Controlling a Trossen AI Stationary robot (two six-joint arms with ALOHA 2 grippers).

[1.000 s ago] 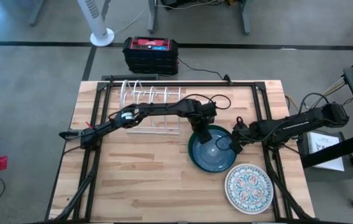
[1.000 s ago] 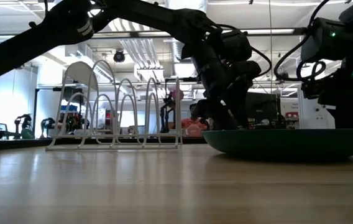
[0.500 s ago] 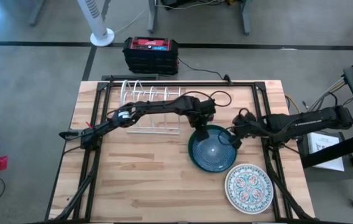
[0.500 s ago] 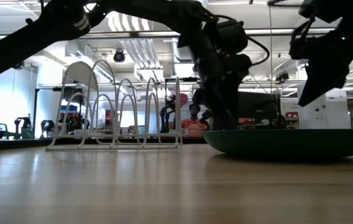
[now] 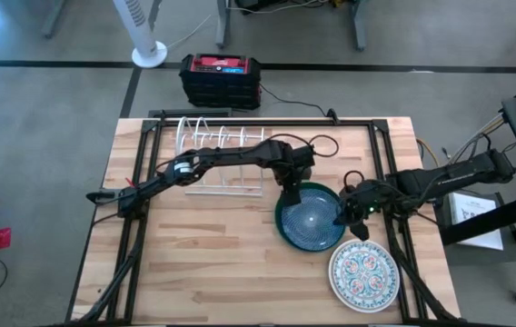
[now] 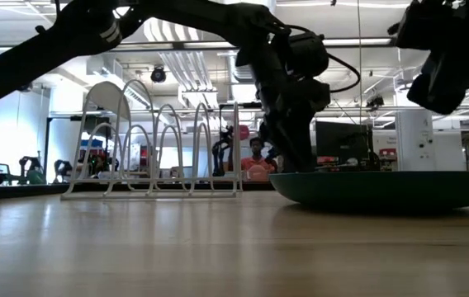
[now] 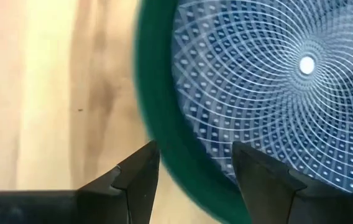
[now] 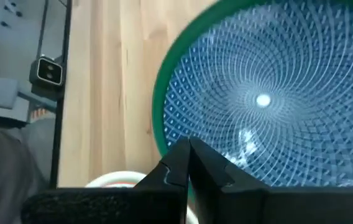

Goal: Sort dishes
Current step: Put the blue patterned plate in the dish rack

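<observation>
So the left arm reaches in from the worktop's [image 5: 194, 263] left edge, stretches across past the white wire rack [image 5: 217, 154], then bends down at the wrist. Its left end effector [image 5: 289, 197] sits at the blue plate's [image 5: 311, 218] far-left rim, fingers [image 7: 136, 177] apart with the teal rim running between them, one finger outside on the wood and one over the patterned inside. Can't tell if the fingers actually touch the rim.

The right arm comes in high from the right edge, and its right end effector [image 5: 349, 216] hangs over the plate's right rim with fingers pressed together, holding nothing.

The blue plate lies flat, face up, middle-right of the worktop. The floral plate [image 5: 363, 273] lies flat too, just beside it toward the near-right corner.
</observation>
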